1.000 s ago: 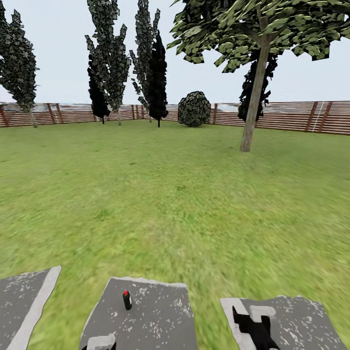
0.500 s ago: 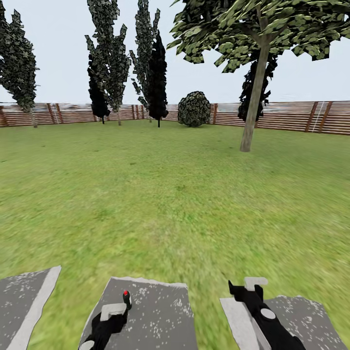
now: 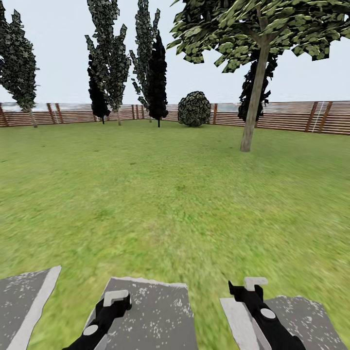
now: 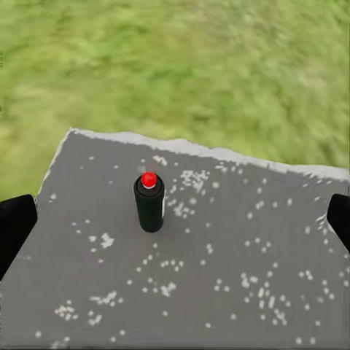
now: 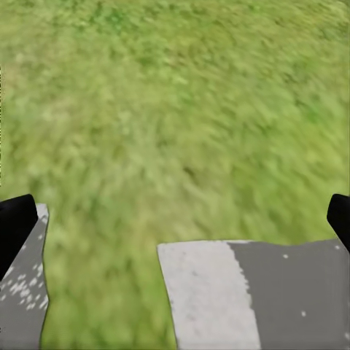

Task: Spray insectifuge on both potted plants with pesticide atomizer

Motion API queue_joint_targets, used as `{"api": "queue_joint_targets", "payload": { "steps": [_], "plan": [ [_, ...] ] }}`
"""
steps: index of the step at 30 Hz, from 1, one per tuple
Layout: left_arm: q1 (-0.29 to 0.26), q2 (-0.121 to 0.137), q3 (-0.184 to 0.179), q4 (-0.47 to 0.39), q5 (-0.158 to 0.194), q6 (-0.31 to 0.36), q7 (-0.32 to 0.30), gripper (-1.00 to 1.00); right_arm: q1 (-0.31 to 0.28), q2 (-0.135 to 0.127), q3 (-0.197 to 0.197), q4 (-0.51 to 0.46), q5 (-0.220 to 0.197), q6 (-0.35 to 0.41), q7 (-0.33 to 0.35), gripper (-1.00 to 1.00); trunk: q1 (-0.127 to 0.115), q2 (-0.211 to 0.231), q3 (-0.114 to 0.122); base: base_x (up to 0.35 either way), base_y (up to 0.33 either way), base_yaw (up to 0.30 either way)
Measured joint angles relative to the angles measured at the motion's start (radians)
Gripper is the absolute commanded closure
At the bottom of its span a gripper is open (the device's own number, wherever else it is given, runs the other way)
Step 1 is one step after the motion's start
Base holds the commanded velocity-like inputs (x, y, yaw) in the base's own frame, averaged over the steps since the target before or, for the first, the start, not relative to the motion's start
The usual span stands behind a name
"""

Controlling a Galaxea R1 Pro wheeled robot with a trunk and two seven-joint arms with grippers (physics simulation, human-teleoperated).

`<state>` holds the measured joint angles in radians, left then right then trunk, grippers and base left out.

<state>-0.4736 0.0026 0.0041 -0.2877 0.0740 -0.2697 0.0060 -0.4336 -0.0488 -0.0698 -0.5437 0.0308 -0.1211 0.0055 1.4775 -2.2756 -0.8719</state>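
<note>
Two tools sit at the near edge of the head view, each over its own grey stepping stone in the lawn [image 3: 175, 194]. The left tool [image 3: 116, 297] hangs above the middle stone [image 3: 150, 311], and in the head view it covers the spot where the pesticide atomizer stands. The left wrist view shows why it is there: the pesticide atomizer [image 4: 149, 204] stands upright on the stone, red tip up, roughly centred between the two dark fingers [image 4: 16, 227] at the picture's edges. Those fingers are spread wide and well clear of the bottle on both sides, so nothing is held; the arm looks lined up for a descent and a close around the bottle's body.

At about 3 o'clock from the left one, the right tool [image 3: 249, 286] rests over the edge of the right stone [image 3: 296, 316], its fingers likewise spread wide with grass between them in its wrist view, and empty; it seems parked out of the way.

Farther off, a tree [image 3: 253, 112] stands at 1 o'clock before the fence [image 3: 291, 116]. As I judge it, the pickup has not yet begun.
</note>
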Motion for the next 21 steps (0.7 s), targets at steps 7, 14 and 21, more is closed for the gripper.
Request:
{"api": "queue_joint_targets", "payload": {
  "steps": [7,14,21],
  "plan": [
    [0.000,-0.001,0.000,0.000,0.002,0.000,0.002,-1.00,0.001,-0.001,0.000,0.002,0.001,0.000,0.000,-1.00,0.000,0.000,0.000,0.000,-0.231,0.049],
    [0.001,-0.001,0.002,0.000,0.002,-0.001,0.006,-1.00,0.001,0.000,0.000,0.003,0.001,0.000,0.000,-1.00,0.000,0.000,0.000,-0.029,-0.267,0.247],
    [0.001,0.000,0.002,0.000,0.002,-0.002,0.008,-1.00,0.001,0.000,0.000,0.003,0.002,0.000,-0.001,-1.00,0.000,0.000,0.000,-0.043,-0.269,0.273]
  ]
}}
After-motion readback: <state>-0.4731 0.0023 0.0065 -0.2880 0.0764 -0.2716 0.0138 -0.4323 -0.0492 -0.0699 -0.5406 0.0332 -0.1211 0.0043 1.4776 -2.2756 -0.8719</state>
